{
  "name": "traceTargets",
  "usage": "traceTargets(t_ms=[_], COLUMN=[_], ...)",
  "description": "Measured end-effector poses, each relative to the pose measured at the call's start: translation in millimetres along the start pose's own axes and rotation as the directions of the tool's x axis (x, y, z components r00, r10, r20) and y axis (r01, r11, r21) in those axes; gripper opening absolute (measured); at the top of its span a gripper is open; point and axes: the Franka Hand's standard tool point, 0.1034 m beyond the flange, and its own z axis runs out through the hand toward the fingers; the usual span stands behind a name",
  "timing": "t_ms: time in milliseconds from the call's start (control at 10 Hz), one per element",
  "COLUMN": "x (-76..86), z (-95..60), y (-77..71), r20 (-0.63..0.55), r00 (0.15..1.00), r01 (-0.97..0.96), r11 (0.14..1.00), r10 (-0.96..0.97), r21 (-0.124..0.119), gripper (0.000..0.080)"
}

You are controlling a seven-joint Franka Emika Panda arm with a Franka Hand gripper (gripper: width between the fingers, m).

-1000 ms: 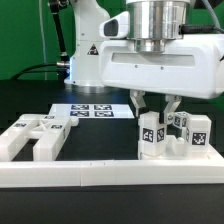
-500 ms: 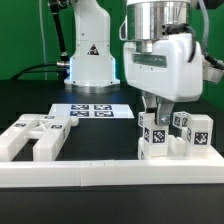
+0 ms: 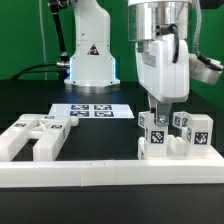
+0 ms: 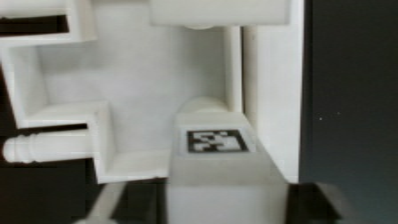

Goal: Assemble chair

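**Claw down on the tagged chair pieces at 4 o'clock**

In the exterior view the claw (image 3: 160, 112) hangs straight down from the arm's bulky white wrist housing. Its fingertips reach the top of a huddle of tagged chair pieces (image 3: 180, 136). The huddle stands on the dark surface (image 3: 105, 140) at about 4 o'clock in that view. It is made of several small upright white blocks standing a little apart from one another, each showing a square black-and-white tag to the camera. The claw sits over the 9 o'clock half of the huddle. Its fingers look fairly close together, but neither view shows whether they press on a block or stand just clear of it.

The wrist view is a tight, washed-out close-up of white chair parts. It shows pale walls, a flat face bearing one tag (image 4: 215, 141), and a short round peg (image 4: 39, 150) near that tag. Which block the tag belongs to cannot be told.

A notched chair panel (image 3: 35, 135) lies flat on the surface at about 8 o'clock in the exterior view, well apart from the huddle. The marker board (image 3: 95, 110) lies farther back, between the panel and the huddle, near the centre of the view. A long white border rail (image 3: 100, 175) runs across the 6 o'clock edge in front of both. The robot base (image 3: 88, 55) stands behind at about 11 o'clock.
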Motion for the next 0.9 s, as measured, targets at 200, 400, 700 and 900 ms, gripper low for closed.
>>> traceTargets(t_ms=[200, 400, 700, 900], x=[-3.1, -8.4, -1.8, 1.0], z=[0.5, 0.6, -0.4, -0.3], y=[1.1, 1.8, -0.8, -1.0], r20=[0.000, -0.002, -0.008, -0.008], r00=[0.995, 0.938, 0.787, 0.681], r01=[0.103, 0.346, 0.617, 0.732], r11=[0.995, 0.938, 0.787, 0.681], r10=[-0.103, -0.346, -0.617, -0.732], r21=[-0.004, -0.008, -0.002, -0.004], gripper=[0.0534, 0.0642, 0.0649, 0.0649])
